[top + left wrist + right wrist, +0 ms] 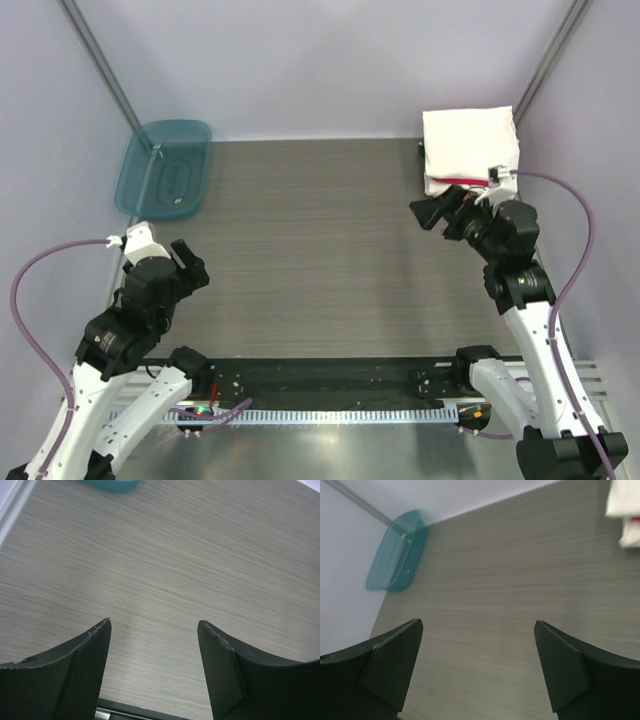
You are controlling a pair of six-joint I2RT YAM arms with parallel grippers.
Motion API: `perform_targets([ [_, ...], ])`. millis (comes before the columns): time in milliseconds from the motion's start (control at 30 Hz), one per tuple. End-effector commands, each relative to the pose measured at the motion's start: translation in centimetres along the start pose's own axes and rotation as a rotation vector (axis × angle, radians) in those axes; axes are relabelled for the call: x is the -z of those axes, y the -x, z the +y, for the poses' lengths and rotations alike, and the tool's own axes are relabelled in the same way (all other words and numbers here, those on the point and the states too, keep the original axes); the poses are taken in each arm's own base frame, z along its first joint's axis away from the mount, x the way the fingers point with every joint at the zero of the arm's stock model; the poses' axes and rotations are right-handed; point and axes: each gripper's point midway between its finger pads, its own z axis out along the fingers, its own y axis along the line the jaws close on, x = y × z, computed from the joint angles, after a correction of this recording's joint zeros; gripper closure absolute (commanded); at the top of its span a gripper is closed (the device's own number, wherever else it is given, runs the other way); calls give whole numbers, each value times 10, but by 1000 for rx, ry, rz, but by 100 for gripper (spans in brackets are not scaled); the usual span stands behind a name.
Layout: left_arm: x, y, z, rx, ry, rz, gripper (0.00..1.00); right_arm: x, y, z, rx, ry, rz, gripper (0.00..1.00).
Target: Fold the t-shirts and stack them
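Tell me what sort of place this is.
Likely a robot lab test cell: a wood-grain table boxed in by plain pale walls, two arms bolted to a rail at its near edge, folded t-shirts stacked in a corner.

No text, label, brand, number or sign is showing clearly enough to read in any view. The folded t-shirts (470,148) at the far right are showing only a thin red strip along their near edge, too small to make out as print or lettering.
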Motion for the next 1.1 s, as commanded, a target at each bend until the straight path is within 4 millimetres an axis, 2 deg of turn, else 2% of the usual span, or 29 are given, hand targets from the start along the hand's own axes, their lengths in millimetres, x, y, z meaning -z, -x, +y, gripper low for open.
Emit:
perform_targets([
  [0,-12,10,-10,-10,-12,-48,27,20,-36,20,-72,75,105,0],
  [33,-16,10,-13,-19,-15,-53,24,23,-43,21,-81,82,123,0],
  [67,-19,15,-17,-7,-16,-73,12,31,-53,21,-91,85,143,0],
  [167,-38,21,-17,-29,67,-88,1,44,-71,20,-106,88,188,0],
  [233,-60,15,-16,-84,149,-77,0,56,-71,20,-98,83,165,0],
  [267,-70,19,-24,-109,140,-98,0,60,-76,16,-101,68,172,0],
  [333,-92,0,-29,-186,138,-61,1,70,-70,12,-88,37,119,0],
  [400,-106,2,-42,-188,82,-103,1,78,-70,6,-81,-4,104,0],
  [433,-115,-11,-36,-192,86,-97,2,83,-65,3,-61,-23,77,0],
  [467,-121,-2,-48,-143,32,-157,2,86,-68,0,-57,-38,86,0],
  [567,-137,-3,-48,-93,-26,-232,4,89,-73,-6,-73,-70,95,0],
  [667,-155,-3,-34,-101,15,-263,4,86,-74,-13,-134,-123,104,0],
  [700,-162,-11,-26,-109,41,-250,4,85,-73,-13,-142,-131,102,0],
  [733,-168,-3,-14,-83,72,-279,4,84,-71,-13,-149,-139,100,0],
  [800,-184,-13,6,-75,113,-254,4,80,-69,-21,-136,-181,100,0],
  [867,-193,-11,12,-111,131,-268,4,80,-67,-30,-122,-227,95,0],
  [900,-203,-22,17,-138,139,-234,4,79,-65,-37,-112,-268,83,0],
  [967,-211,-20,18,-150,118,-248,5,79,-65,-50,-112,-335,69,0],
  [1000,-217,-31,28,-154,124,-226,5,79,-64,-61,-113,-393,55,0],
  [1067,-222,-28,27,-137,99,-257,5,78,-69,-75,-121,-460,63,0],
])
